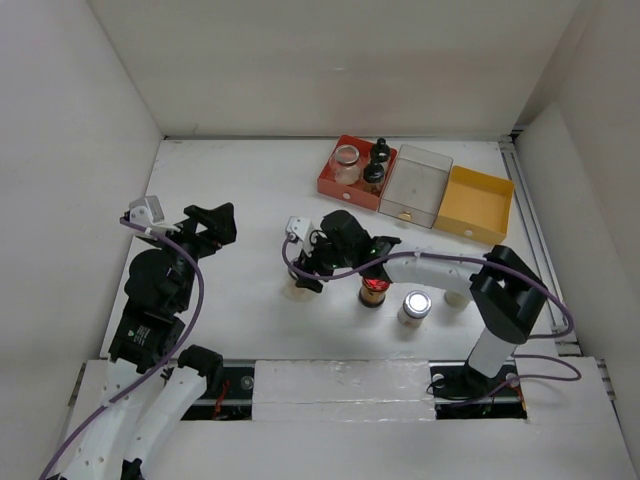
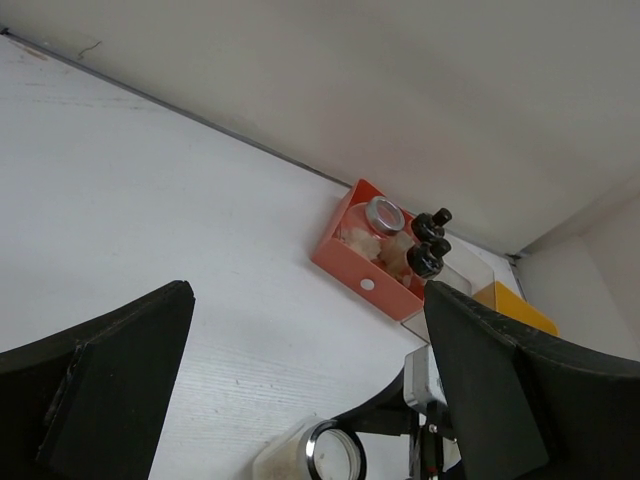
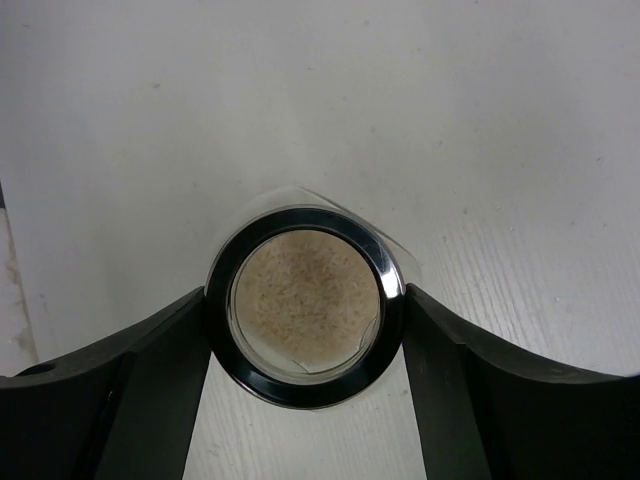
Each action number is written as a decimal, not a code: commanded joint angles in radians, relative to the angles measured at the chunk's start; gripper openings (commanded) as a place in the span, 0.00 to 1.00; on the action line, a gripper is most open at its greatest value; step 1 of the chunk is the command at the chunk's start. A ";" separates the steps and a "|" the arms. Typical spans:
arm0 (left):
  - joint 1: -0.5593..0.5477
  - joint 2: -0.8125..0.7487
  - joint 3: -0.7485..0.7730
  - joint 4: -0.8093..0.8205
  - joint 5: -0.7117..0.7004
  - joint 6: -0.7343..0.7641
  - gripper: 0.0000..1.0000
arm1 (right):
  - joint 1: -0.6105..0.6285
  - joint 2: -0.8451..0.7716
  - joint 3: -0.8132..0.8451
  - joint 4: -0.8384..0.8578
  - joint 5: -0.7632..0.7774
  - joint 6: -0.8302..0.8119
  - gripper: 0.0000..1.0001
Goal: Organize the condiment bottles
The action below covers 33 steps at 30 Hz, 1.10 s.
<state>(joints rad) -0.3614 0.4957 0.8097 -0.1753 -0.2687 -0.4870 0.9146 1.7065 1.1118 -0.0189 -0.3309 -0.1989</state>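
A glass jar (image 3: 305,330) with a chrome-ringed lid and pale grainy contents stands on the table at centre left (image 1: 297,291). My right gripper (image 3: 305,298) reaches down over it (image 1: 304,270), with both fingers pressed against the sides of the lid. A red-capped jar (image 1: 373,291), a silver-capped jar (image 1: 414,305) and a pale jar (image 1: 456,296) stand by the right arm. The red tray (image 1: 330,182) holds a clear jar (image 1: 347,160) and two black-capped bottles (image 1: 376,162). My left gripper (image 1: 207,226) hangs open and empty at the left (image 2: 310,390).
A clear tray (image 1: 416,185) and a yellow tray (image 1: 477,203) sit in a row to the right of the red tray, near the back wall. White walls close in the table on the left, back and right.
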 commanded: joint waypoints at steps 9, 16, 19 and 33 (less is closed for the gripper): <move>0.006 0.010 -0.006 0.042 0.026 0.013 0.96 | -0.124 -0.207 0.049 0.158 0.075 0.101 0.40; 0.006 0.043 -0.006 0.051 0.058 0.031 0.96 | -0.400 -0.343 0.040 0.178 0.200 0.125 0.40; 0.006 0.066 -0.006 0.051 0.077 0.031 0.96 | -0.523 -0.352 0.029 0.178 0.269 0.125 0.40; 0.006 0.185 0.023 0.033 0.144 0.061 0.95 | -0.816 0.183 0.351 0.283 0.167 0.156 0.40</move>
<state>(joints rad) -0.3614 0.6804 0.8101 -0.1715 -0.1440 -0.4454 0.1005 1.8851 1.3510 0.1211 -0.1154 -0.0685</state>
